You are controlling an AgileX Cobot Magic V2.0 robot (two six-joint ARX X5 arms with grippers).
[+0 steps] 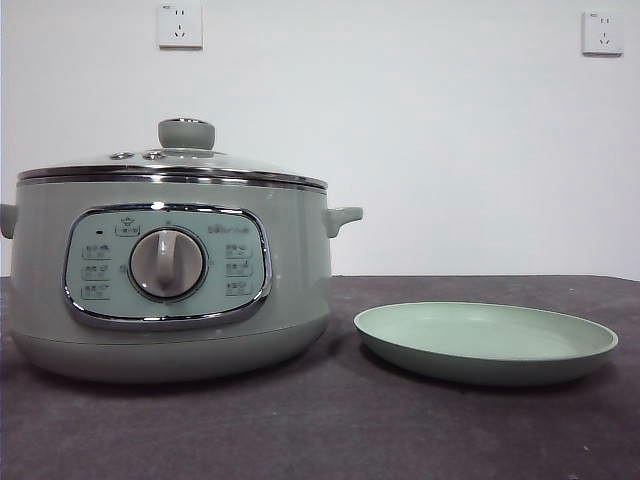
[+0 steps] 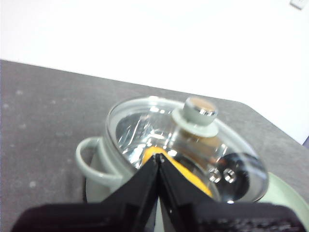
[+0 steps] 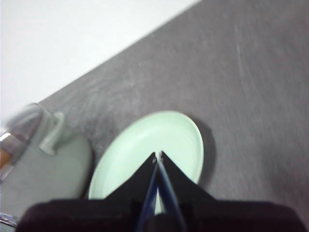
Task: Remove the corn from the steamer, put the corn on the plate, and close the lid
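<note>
The steamer stands at the left of the table with its glass lid on. The lid's knob is upright on top. The corn shows as a yellow shape through the glass in the left wrist view. The empty plate lies to the steamer's right. My left gripper is shut and empty, back from the steamer and its lid. My right gripper is shut and empty, back from the plate. Neither gripper shows in the front view.
The dark grey table runs back to a white wall with two sockets. The steamer's side handle points toward the plate. The steamer's edge also shows in the right wrist view.
</note>
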